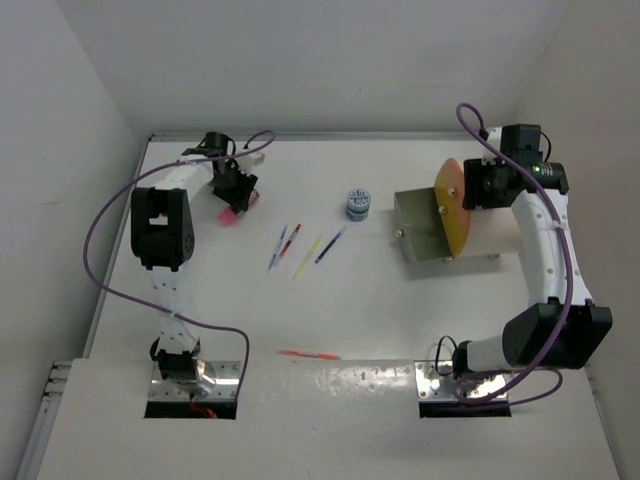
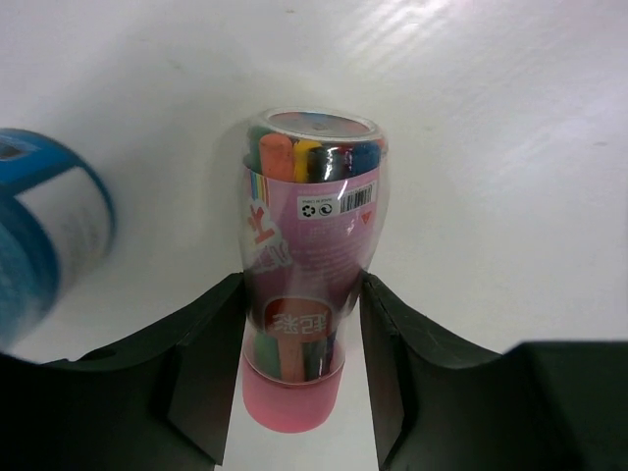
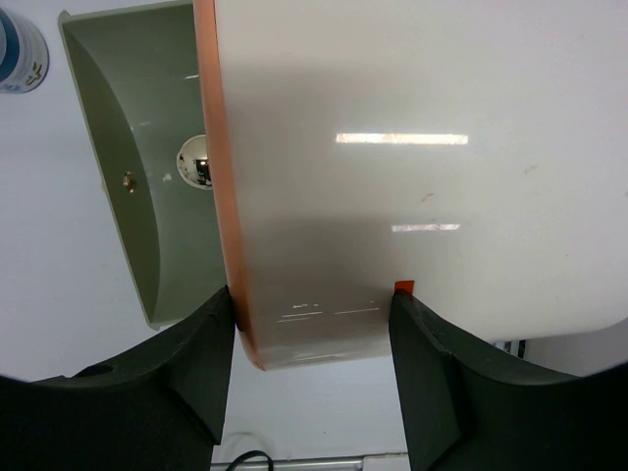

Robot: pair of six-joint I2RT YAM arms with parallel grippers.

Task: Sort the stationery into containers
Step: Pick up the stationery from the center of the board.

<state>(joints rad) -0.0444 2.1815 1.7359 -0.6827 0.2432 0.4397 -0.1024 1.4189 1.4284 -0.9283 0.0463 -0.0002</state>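
My left gripper (image 2: pixel 302 334) is shut on a clear bottle with a pink cap (image 2: pixel 309 245) that holds several coloured pens. Both jaws press its sides. The top view shows this gripper (image 1: pixel 238 195) at the far left with the pink bottle (image 1: pixel 232 212) under it. My right gripper (image 3: pixel 312 334) is shut on the cream drum container (image 3: pixel 412 177), one jaw on each side. Its orange front disc (image 1: pixel 452 205) is in place and its grey-green drawer (image 1: pixel 420 225) is pulled out to the left. Loose pens (image 1: pixel 291 240) lie mid-table, next to a blue-and-white cylinder (image 1: pixel 358 204). An orange-red pen (image 1: pixel 308 354) lies near the front.
A blurred blue-and-white round thing (image 2: pixel 44 235) sits close on the left of the left wrist view. The drawer's metal knob (image 3: pixel 196 162) shows inside the drawer (image 3: pixel 147 196). Walls close off the table at the back and both sides. Purple cables loop off both arms.
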